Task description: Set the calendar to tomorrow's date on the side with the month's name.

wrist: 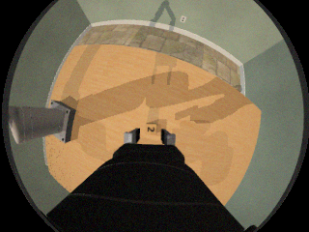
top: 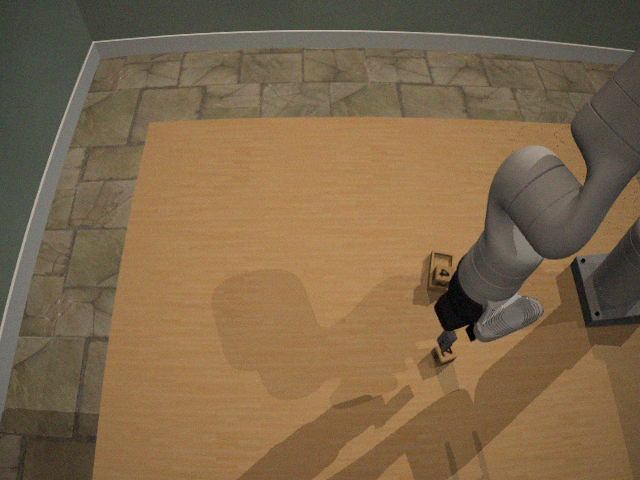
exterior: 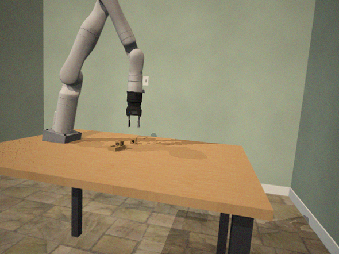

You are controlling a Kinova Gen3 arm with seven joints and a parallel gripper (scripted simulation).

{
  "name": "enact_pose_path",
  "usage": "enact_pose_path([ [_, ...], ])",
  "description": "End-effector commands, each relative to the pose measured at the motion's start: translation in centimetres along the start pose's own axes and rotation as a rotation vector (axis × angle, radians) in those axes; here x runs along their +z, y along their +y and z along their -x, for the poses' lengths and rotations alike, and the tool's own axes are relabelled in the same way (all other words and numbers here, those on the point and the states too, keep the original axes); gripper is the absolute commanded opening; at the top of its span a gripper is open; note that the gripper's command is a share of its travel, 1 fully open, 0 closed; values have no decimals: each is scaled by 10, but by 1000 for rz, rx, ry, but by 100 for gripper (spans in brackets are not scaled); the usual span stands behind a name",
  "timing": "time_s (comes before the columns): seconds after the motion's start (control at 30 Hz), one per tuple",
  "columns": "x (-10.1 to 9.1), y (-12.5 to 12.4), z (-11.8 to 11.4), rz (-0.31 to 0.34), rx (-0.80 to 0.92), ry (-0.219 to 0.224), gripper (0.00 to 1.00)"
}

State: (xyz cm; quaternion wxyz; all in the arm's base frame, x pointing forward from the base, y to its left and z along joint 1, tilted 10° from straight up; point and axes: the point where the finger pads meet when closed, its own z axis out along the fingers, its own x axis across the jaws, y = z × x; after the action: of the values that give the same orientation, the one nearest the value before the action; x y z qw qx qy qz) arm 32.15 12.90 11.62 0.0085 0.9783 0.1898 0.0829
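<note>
Wooden tray (top: 430,268) is holding one cube (top: 443,273). We are hovering our jaws, apart and empty, above the other cube (exterior: 133,141) on the tabletop (exterior: 166,173).

The table (exterior: 166,178) has a light wood top with fine straight grain and a matt finish, on dark, smooth legs. The small tray (top: 433,259) and both number cubes, one in the tray (top: 442,272) and one loose (exterior: 133,141), look like the same pale wood with dark printed digits. The arm (exterior: 79,48) is smooth matt grey, like plastic or painted metal; its gripper (exterior: 133,123) is matt black. The base plate (exterior: 48,136) looks like dull grey metal. The floor (exterior: 127,242) is rough, veined stone tile.
</note>
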Motion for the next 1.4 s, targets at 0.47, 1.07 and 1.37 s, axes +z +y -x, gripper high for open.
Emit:
enact_pose_path([
  [0.47,1,0,0,0,0,1,87],
  [1.07,17,-1,0,1,0,1,87],
  [1.37,30,-1,0,1,0,1,87],
])
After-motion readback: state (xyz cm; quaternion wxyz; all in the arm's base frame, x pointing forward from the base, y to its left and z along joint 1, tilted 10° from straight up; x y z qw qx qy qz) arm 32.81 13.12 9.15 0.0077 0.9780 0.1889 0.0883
